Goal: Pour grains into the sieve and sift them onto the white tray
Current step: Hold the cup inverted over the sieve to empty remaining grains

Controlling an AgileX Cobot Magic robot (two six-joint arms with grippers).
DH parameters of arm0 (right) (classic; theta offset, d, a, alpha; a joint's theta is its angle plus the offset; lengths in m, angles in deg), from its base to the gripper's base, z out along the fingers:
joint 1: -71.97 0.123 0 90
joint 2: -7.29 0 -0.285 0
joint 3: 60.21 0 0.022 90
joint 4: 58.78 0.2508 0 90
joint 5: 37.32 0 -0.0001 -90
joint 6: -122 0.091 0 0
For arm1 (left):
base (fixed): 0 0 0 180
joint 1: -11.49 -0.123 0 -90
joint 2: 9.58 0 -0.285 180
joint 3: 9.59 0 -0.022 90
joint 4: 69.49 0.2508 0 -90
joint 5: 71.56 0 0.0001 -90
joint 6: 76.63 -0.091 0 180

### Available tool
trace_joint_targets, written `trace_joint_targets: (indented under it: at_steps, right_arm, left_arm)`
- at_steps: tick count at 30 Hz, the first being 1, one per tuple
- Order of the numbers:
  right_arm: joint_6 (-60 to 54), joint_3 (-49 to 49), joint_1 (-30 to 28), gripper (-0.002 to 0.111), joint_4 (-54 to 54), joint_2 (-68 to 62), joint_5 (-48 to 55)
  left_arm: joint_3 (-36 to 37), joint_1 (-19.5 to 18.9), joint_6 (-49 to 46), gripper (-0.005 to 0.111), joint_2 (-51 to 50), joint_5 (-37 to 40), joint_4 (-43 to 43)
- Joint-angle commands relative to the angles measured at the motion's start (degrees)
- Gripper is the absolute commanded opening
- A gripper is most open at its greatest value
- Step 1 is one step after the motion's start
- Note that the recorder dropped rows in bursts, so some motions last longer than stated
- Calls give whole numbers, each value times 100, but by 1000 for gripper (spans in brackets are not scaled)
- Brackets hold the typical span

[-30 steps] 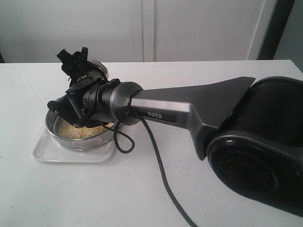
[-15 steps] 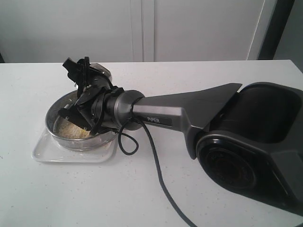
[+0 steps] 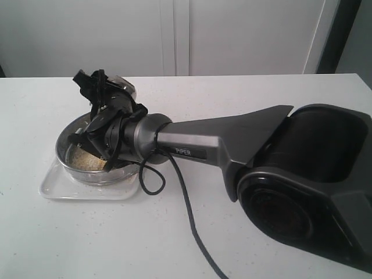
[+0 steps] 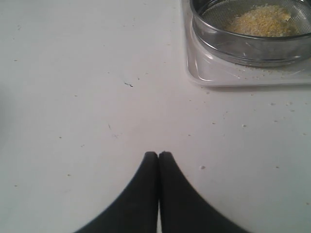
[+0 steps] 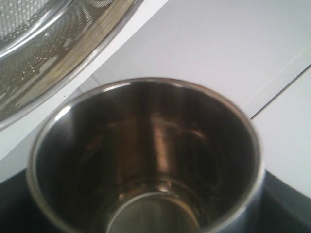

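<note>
Above the far rim of the sieve (image 3: 68, 161), the right gripper (image 3: 95, 87) holds a steel cup (image 3: 122, 88) tipped on its side, its fingers pinching the cup. In the right wrist view the cup (image 5: 146, 160) looks empty down to its shiny bottom, with the sieve's mesh (image 5: 43, 53) close beside its mouth. The grains (image 4: 262, 22) lie in a golden-yellow heap inside the sieve, on the mesh. The white tray (image 4: 218, 77) sits directly under the sieve on the surface, and a few stray grains are scattered on the surface just beside it. The left gripper (image 4: 158, 154) hangs low over the bare surface, well apart from the sieve, with its fingers (image 4: 149, 167) pressed together and holding nothing.

The pouring step looks finished or nearly so, since the cup shows no grains left. The next move would be to take the cup clear of the sieve and set it down. A gripper then needs to grip the sieve's steel wall and shake it gently, keeping it over the tray so the fine grains fall through the mesh and none spill past the rim.
</note>
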Motion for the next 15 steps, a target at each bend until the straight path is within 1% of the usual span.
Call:
trace_joint_targets:
  at_steps: [1, 10, 15]
  right_arm:
    - [26, 51, 122, 0, -80, 72, 42]
    - [62, 51, 122, 0, -80, 72, 44]
    - [51, 51, 132, 0, -80, 72, 341]
  left_arm:
    - [52, 37, 24, 0, 23, 43, -13]
    - [52, 37, 24, 0, 23, 43, -13]
    - [52, 37, 24, 0, 23, 43, -13]
